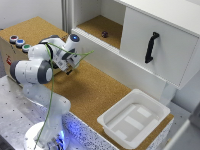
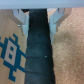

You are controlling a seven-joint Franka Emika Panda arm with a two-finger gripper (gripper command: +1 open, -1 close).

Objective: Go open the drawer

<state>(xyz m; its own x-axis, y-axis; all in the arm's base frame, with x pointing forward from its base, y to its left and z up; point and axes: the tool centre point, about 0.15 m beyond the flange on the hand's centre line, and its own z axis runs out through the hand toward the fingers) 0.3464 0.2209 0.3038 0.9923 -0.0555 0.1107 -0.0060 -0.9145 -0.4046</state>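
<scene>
My gripper [image 1: 70, 67] hangs low over the cork tabletop [image 1: 95, 90], near the wooden box at the exterior view's left. In the wrist view the gripper [image 2: 39, 17] is open, with the two pale fingertips [image 2: 20, 17] apart and a dark strip between them. The strip runs down the view [image 2: 39, 55], with a tan surface bearing a blue pattern [image 2: 10, 52] on one side and cork on the other. A white cabinet front with a black handle [image 1: 151, 47] stands at the exterior view's right, well away from the gripper. I cannot tell which panel is the drawer.
A wooden box with coloured buttons [image 1: 19, 42] sits at the exterior view's left. The cabinet's open shelf [image 1: 97, 25] holds a small dark object [image 1: 104, 34]. A white plastic tray [image 1: 134, 117] lies at the front right. A green cable [image 1: 50, 90] hangs along the arm.
</scene>
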